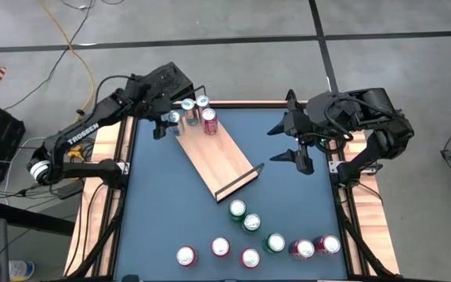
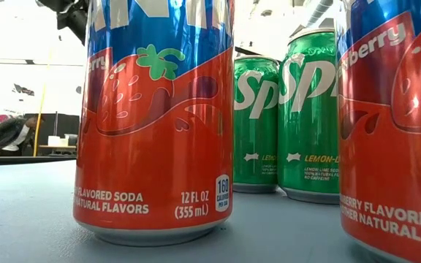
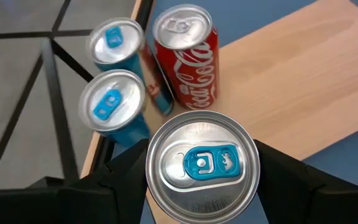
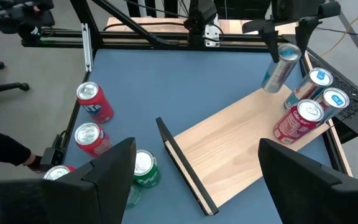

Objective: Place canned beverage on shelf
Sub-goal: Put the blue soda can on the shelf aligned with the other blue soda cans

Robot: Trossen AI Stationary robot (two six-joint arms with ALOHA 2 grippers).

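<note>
Can (image 3: 201,164) fills my left wrist view, clamped in left end effector (image 1: 171,119), hovering upper left beside shelf (image 1: 214,153). Next: lower it onto board. Right end effector (image 1: 294,139) waits, apart.

This is a robotics lab or test workshop, not a home or shop. A blue-topped desk (image 1: 171,204) with light-wood edging stands on a bare grey concrete floor (image 1: 233,55) crossed by dark seams, with a yellow cable (image 1: 75,39) trailing over it at about eleven o'clock. Two dark robot arms are bolted to the desk's sides, the left arm (image 1: 84,133) at nine o'clock and the right arm (image 1: 366,133) at three o'clock. Black metal framing (image 4: 148,37) edges the desk. The low view looks into a bright open room with dark equipment and clutter (image 2: 9,135) by the far wall.
</note>
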